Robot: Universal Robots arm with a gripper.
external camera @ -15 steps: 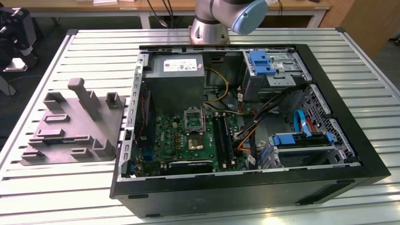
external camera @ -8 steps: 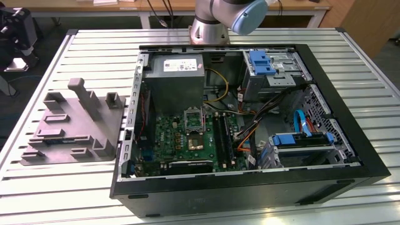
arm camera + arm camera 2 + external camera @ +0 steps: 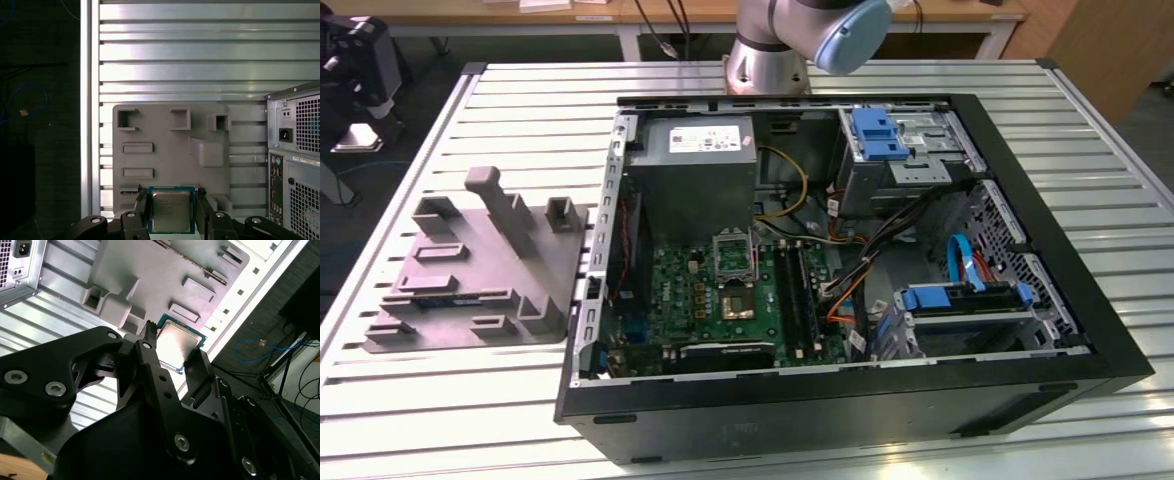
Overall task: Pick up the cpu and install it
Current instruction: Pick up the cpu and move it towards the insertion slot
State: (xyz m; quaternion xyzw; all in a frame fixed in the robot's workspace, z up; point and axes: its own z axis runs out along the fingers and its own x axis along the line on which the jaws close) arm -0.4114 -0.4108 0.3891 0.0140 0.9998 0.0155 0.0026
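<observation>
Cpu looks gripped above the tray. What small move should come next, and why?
Probably carry it sideways toward the case: the gripper is shut on the cpu, held well above the tray, and the case stands beside the tray.

A large black open-sided computer case (image 3: 854, 400) lies on the slatted metal surface (image 3: 454, 420). A grey moulded plastic tray (image 3: 480, 270) lies on the same surface, just beside the case on the exterior view's left. The grey round base of the robot arm (image 3: 767, 60) stands behind the case. Inside the case, a grey boxy metal power supply (image 3: 700, 170) sits at the back, with a green motherboard (image 3: 707, 300) in front of it. Blue-handled metal drive bays (image 3: 881, 135) lie toward the exterior view's right. In the first wrist view, the small flat square metal-topped cpu (image 3: 171, 212) sits between the fingers (image 3: 141, 207) of the black tool (image 3: 171, 197), over one edge of the tray.
</observation>
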